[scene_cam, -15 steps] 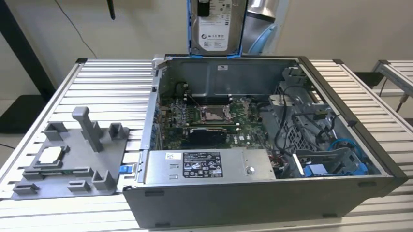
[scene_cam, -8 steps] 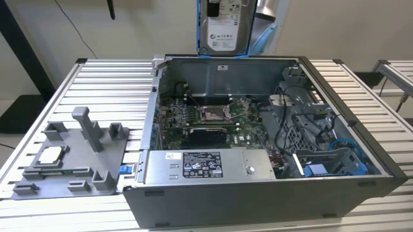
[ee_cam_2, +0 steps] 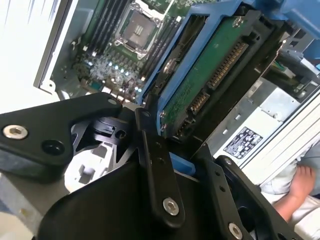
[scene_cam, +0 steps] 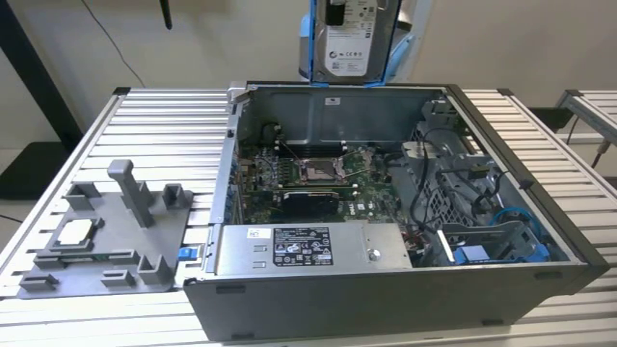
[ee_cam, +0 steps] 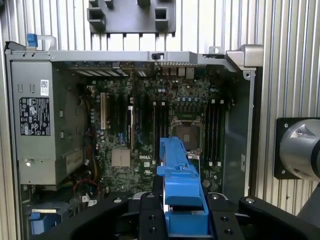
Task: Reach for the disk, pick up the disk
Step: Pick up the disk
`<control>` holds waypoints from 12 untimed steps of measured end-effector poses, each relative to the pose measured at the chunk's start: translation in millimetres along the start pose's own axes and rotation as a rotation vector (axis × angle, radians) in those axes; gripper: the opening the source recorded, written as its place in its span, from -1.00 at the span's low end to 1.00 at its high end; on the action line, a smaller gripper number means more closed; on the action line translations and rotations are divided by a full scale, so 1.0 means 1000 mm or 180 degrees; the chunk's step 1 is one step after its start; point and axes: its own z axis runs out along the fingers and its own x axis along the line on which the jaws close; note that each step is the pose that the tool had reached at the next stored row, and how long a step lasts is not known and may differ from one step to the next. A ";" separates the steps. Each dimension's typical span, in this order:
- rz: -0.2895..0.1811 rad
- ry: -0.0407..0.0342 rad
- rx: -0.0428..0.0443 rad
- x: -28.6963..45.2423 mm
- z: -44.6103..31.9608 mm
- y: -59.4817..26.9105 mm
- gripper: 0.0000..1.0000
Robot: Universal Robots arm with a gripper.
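Fingers (ee_cam: 150, 220) of the claw (ee_cam: 184, 222) press against both sides of the disk (ee_cam: 180, 182), so the claw is clenched on it. In the first wrist view the bright blue carrier stands up between the black fingers. In the second wrist view the claw (ee_cam_2: 186, 167) grips the same carrier, and the disk (ee_cam_2: 210, 75) turns its green circuit board and connector row toward the camera. In the exterior view the disk (scene_cam: 352, 40) hangs in the air, upright, white label facing out, blue frame along its edges, above the rear wall of the open computer case (scene_cam: 386, 303) and clear of it. Below, the case lies on its side with the motherboard (scene_cam: 366, 206) exposed, the processor socket (scene_cam: 316, 170) near the middle and the silver power supply (scene_cam: 308, 249) along the near wall. At the exterior view's right, a drive bay holds a bare blue bracket (scene_cam: 475, 254) among dark cables. The case rests on a ribbed metal desk (scene_cam: 164, 116). At the exterior view's left, beside the case, a grey fixture plate (scene_cam: 154, 238) lies on the desk with a small square silver chip (scene_cam: 77, 233) seated on it.
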 end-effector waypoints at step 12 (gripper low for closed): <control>0.0000 0.0000 0.0000 -0.0006 0.0008 -0.0341 -1.00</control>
